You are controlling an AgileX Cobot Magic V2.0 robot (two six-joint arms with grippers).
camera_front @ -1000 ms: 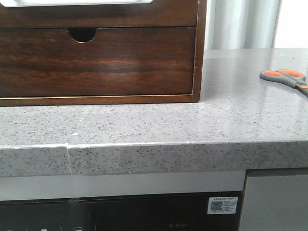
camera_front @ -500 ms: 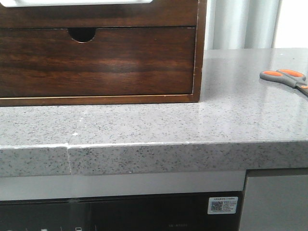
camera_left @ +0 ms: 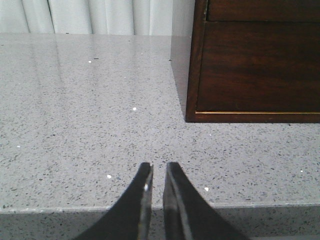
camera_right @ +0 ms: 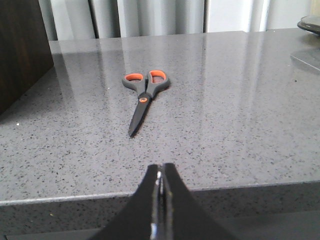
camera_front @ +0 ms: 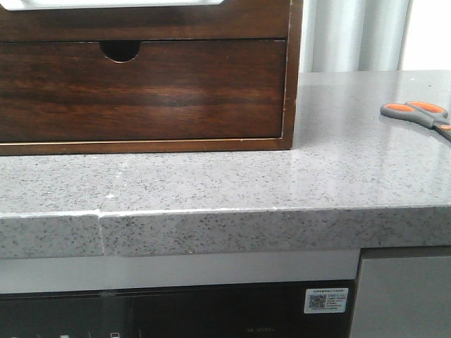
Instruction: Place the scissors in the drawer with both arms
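Note:
The scissors (camera_front: 417, 113), grey with orange loops, lie flat on the grey counter at the far right, blades closed. In the right wrist view the scissors (camera_right: 145, 90) lie ahead of my right gripper (camera_right: 161, 169), which is shut and empty over the counter's front edge. The drawer (camera_front: 141, 22), plain-fronted with white along its top, is closed at the top of the wooden box. My left gripper (camera_left: 156, 167) is empty, its jaws a narrow slit apart, over the counter edge left of the box. Neither gripper shows in the front view.
Below the plain drawer is a closed notched drawer (camera_front: 141, 91) in the same wooden box (camera_left: 192, 65). The speckled counter (camera_front: 282, 183) has a seam at the front left. A grey dish rim (camera_right: 310, 22) sits at the far right.

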